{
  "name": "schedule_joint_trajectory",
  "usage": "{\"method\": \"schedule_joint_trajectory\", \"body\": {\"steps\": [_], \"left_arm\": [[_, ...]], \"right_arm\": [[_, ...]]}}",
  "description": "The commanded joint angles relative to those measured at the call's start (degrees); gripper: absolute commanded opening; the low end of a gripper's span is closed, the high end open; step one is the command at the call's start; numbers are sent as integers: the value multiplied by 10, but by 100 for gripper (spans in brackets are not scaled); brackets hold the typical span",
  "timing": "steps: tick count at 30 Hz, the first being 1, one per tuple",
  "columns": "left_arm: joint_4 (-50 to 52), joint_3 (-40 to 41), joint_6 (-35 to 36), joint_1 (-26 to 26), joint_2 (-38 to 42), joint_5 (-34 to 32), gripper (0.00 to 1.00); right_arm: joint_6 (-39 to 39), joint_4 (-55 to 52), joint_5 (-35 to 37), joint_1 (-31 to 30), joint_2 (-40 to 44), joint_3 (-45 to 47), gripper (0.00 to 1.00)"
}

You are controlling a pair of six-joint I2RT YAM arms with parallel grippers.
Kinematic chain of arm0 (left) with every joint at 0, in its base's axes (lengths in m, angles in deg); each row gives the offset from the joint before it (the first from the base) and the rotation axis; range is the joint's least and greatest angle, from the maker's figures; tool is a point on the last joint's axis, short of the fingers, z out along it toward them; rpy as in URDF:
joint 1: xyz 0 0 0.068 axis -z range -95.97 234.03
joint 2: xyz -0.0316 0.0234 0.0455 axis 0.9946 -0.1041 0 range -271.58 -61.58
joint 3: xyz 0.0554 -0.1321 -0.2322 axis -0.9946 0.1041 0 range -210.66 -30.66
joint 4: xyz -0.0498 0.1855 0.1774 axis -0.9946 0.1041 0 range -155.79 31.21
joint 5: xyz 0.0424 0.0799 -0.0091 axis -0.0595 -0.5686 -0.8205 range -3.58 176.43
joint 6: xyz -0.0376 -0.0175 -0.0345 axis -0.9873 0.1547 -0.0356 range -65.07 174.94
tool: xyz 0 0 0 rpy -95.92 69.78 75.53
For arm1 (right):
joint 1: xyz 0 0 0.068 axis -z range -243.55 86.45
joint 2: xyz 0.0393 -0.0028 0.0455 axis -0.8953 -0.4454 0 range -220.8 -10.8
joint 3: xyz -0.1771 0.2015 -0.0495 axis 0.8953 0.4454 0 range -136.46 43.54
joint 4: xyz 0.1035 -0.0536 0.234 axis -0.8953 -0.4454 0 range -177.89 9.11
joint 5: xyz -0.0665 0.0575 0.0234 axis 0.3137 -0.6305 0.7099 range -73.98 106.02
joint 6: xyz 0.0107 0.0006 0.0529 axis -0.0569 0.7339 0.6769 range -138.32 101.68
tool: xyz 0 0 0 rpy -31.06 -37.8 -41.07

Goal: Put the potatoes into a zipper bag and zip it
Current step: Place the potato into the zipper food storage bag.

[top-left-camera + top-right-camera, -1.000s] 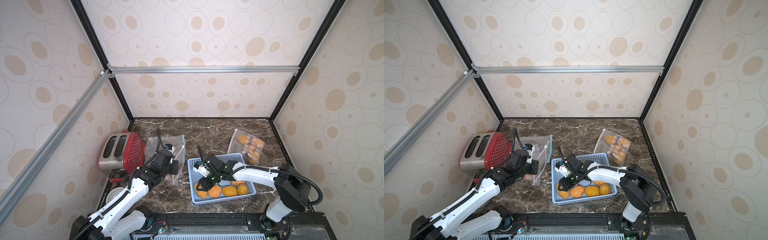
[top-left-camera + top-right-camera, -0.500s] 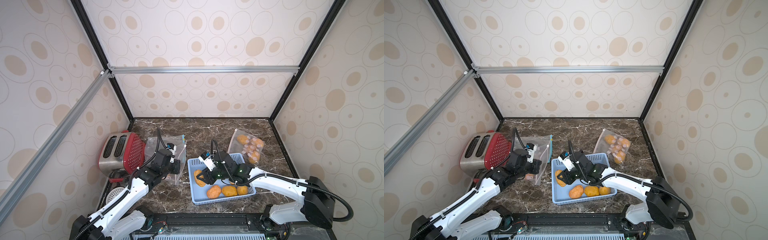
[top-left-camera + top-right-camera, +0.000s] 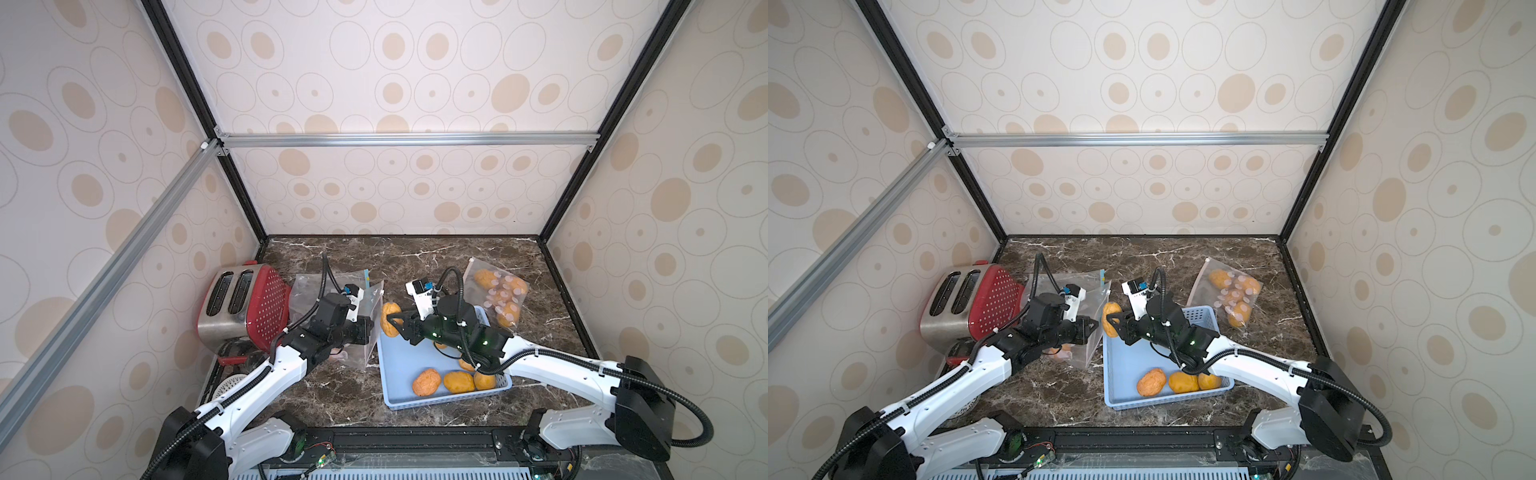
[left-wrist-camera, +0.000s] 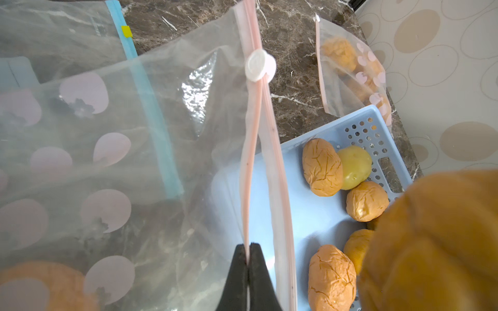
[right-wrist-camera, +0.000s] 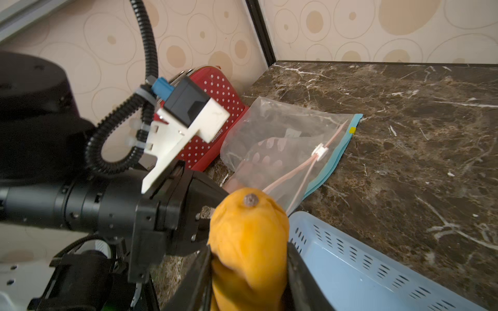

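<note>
My right gripper [image 5: 249, 253] is shut on a wrinkly orange potato [image 3: 390, 319], held in the air over the blue basket's back left edge, right at the zipper bag's mouth. My left gripper [image 4: 249, 245] is shut on one pink lip of the clear zipper bag [image 4: 161, 161], holding the mouth slightly apart. The bag's white slider [image 4: 260, 65] sits at the far end of the zip. One potato [image 3: 1059, 352] lies inside the bag. Several potatoes [image 3: 426, 382] stay in the basket, one of them smooth and yellowish-green [image 4: 354, 167].
A second clear bag [image 3: 498, 295] holding potatoes lies at the back right. A red and steel toaster [image 3: 245, 303] stands at the left wall. A bag with a blue zip [image 4: 151, 113] lies under the held one. The dark marble table [image 3: 415, 257] is walled on three sides.
My right gripper has lifted a potato out of the basket and carried it up and back to the bag's mouth. The left gripper has kept its hold on the bag's lip.
</note>
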Motion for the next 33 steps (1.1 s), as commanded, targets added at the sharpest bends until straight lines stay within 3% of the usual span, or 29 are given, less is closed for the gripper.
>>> {"method": "schedule_joint_trajectory", "body": {"steps": [1, 9, 22, 33], "left_arm": [[-14, -29, -11, -1, -3, 10, 0], [-12, -27, -17, -1, 1, 6, 0], [5, -33, -48, -1, 36, -1, 0], [-7, -23, -65, -1, 40, -11, 0]], "right_arm": [[42, 67, 34, 0, -30, -24, 39], [61, 98, 39, 0, -97, -61, 38], [59, 107, 79, 1, -130, -31, 38], [61, 114, 47, 0, -153, -38, 40]]}}
